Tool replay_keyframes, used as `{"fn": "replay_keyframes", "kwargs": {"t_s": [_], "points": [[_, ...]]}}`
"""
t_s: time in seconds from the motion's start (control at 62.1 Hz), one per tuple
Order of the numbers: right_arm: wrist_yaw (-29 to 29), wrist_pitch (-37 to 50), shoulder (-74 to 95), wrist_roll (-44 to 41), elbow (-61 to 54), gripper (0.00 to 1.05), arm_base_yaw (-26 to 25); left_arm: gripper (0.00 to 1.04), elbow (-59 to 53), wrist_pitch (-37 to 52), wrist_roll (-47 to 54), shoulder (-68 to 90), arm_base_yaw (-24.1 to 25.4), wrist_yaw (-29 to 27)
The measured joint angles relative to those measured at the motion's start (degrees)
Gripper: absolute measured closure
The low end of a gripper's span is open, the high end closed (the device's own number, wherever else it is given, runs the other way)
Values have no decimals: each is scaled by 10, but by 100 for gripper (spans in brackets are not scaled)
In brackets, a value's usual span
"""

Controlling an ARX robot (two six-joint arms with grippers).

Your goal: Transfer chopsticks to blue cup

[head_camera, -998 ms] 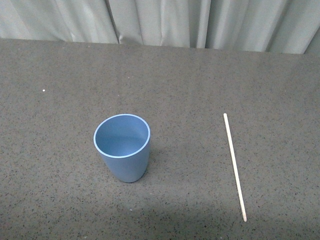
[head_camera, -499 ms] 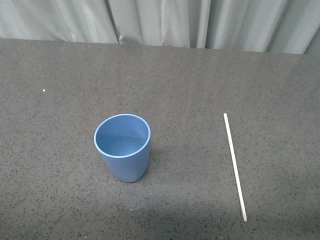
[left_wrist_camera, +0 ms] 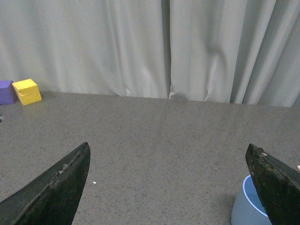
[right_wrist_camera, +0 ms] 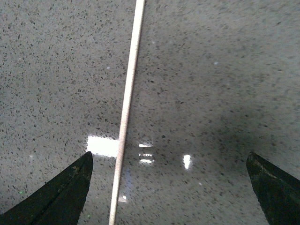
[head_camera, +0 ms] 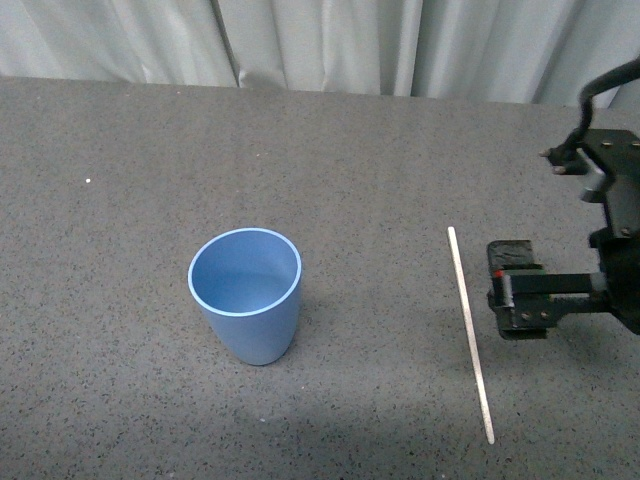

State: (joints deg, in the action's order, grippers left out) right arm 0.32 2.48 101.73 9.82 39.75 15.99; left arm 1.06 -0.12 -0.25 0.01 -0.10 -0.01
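The blue cup [head_camera: 245,296] stands upright on the dark speckled table, left of centre, and nothing shows inside it. The chopsticks [head_camera: 469,333] show as one pale stick lying flat to the cup's right. My right gripper [head_camera: 503,288] hovers open just right of the stick's middle. In the right wrist view the stick [right_wrist_camera: 127,108] runs between the open fingers, nearer one fingertip [right_wrist_camera: 65,192]. My left gripper [left_wrist_camera: 168,187] is open and holds nothing, with the cup's rim [left_wrist_camera: 248,206] beside one fingertip [left_wrist_camera: 274,185]. The left arm is out of the front view.
Grey curtains [head_camera: 320,45] close off the table's far edge. A yellow cube [left_wrist_camera: 27,91] and a purple block [left_wrist_camera: 5,92] sit near the curtain in the left wrist view. A small white speck [head_camera: 88,181] lies at the far left.
My right arm has come into the front view from the right and now sits beside the stick. Cup and stick have not moved.
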Motion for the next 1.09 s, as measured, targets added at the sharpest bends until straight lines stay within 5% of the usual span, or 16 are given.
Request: {"fn": "replay_keyframes", "kwargs": {"t_s": [0.563,1.094], "points": [[-2,-70,166,59,142,11,21,7,0,0,0,0,0,0],[20,-108,197,56,179,89,27,7,0,0,0,0,0,0]]}}
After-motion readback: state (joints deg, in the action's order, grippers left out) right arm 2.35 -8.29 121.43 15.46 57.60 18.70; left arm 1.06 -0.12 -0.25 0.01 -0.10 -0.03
